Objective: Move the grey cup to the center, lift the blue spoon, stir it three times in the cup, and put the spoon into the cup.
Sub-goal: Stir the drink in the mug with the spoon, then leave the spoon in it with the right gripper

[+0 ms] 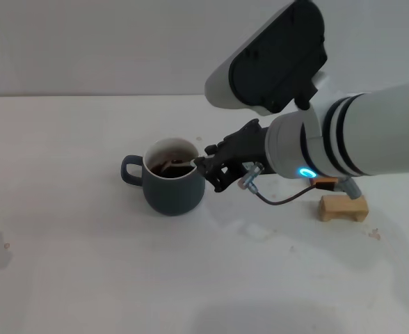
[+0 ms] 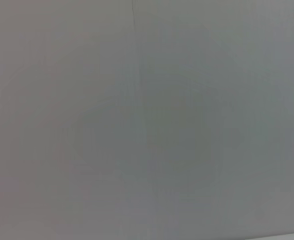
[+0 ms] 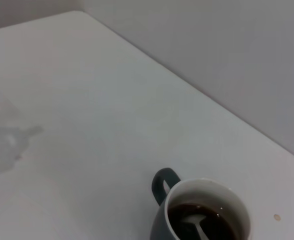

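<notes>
In your head view the grey cup (image 1: 171, 182) stands upright on the white table (image 1: 65, 264), a little left of the frame's centre, with its loop handle pointing toward the left edge of the frame and dark brown liquid inside its white interior. The right gripper (image 1: 206, 165) sits just to the right of the cup's rim, its black fingers closed on the blue spoon (image 1: 179, 164), which slants down over the rim into the cup so that its pale handle lies across the opening and its lower end dips into the liquid. The right arm enters from the right edge of the frame and fills much of the upper right, with a lit blue ring on its white wrist. Below that wrist, toward the right of the frame, you can see a small wooden block (image 1: 343, 207) resting on the table, well apart from the cup. In your right wrist view the cup (image 3: 197, 212) shows at the bottom, right of centre, seen from above, and the spoon (image 3: 196, 223) is visible inside it, its bowl and stem partly sunk in the liquid; the arm's own fingers do not show there. The bare table (image 3: 87, 125) runs away to the upper left of that frame and meets a plain wall. Your left wrist view shows only a flat grey surface, and the left gripper appears only as a black tip at the left edge of the right wrist view.
</notes>
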Motion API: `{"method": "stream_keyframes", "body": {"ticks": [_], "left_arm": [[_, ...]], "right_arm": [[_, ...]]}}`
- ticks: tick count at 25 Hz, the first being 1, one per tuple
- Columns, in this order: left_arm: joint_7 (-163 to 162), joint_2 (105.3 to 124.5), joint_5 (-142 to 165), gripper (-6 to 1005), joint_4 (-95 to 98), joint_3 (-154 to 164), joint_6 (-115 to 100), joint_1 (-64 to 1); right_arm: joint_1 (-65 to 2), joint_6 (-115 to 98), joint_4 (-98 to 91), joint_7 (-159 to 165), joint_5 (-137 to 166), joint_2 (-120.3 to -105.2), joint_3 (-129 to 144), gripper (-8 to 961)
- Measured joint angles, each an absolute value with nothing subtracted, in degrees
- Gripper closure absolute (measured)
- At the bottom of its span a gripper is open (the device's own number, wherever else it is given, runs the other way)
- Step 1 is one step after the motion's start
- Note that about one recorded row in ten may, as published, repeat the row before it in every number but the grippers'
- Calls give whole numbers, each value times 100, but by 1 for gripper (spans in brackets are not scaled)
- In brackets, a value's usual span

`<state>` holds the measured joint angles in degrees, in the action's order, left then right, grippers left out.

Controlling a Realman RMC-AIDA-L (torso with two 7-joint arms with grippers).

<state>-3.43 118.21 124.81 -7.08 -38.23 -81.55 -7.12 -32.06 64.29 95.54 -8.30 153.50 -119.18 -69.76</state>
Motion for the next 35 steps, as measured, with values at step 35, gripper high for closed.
{"method": "stream_keyframes", "body": {"ticks": [35], "left_arm": [[-343, 11829, 12499, 1001, -726, -3779, -8210, -643]], "right_arm": [[-3396, 5764, 8574, -1148, 15181, -11891, -7111, 793]]}}
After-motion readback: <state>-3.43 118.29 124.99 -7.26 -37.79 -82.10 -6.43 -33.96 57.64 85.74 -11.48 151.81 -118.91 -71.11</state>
